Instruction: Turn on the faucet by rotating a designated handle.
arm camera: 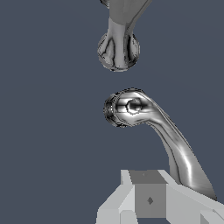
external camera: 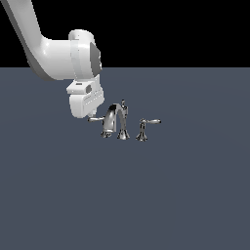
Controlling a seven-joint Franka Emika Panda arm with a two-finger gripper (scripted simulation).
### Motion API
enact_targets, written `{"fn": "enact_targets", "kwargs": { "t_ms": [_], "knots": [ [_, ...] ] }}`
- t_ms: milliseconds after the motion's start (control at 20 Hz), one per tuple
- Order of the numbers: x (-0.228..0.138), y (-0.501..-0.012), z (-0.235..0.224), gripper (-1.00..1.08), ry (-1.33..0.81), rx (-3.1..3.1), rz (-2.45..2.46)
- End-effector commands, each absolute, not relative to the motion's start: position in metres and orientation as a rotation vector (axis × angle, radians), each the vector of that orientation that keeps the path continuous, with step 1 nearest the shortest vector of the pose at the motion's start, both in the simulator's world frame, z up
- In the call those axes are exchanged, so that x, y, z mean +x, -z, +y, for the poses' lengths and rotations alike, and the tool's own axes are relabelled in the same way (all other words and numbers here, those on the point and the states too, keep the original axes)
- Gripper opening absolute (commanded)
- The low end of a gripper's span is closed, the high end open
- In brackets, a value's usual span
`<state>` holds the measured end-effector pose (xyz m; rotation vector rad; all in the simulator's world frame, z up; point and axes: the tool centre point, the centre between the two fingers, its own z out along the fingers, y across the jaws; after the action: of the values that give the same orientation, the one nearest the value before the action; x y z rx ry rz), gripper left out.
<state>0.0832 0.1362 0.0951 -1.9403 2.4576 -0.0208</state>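
Note:
The chrome faucet [external camera: 114, 118] stands mid-floor, its arched spout turned down toward the exterior view's left, with a thin upright rod [external camera: 124, 111] beside it. The handle [external camera: 96, 119] is the slim lever pointing toward that same left. My gripper [external camera: 90, 116] hangs right over its tip. In the wrist view the handle [arm camera: 175, 144] curves from its round hub to a tip running behind my gripper [arm camera: 148, 199]. The grey fingers [arm camera: 150, 200] show no gap and hold nothing. I cannot tell whether they touch the lever.
A twin lever [external camera: 149, 121] on a flared pedestal points toward the exterior view's right. The spout's round base [arm camera: 118, 49] shows in the wrist view beyond the handle's hub. Everything stands on a flat dark grey floor [external camera: 185, 195].

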Motion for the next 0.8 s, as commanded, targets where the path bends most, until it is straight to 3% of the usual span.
{"fn": "enact_targets", "kwargs": {
  "t_ms": [0,750],
  "knots": [
    [0.072,-0.095,0.137,-1.0,0.008,-1.949,2.462],
    [0.04,-0.095,0.129,-1.0,0.003,-1.957,2.455]
  ]
}}
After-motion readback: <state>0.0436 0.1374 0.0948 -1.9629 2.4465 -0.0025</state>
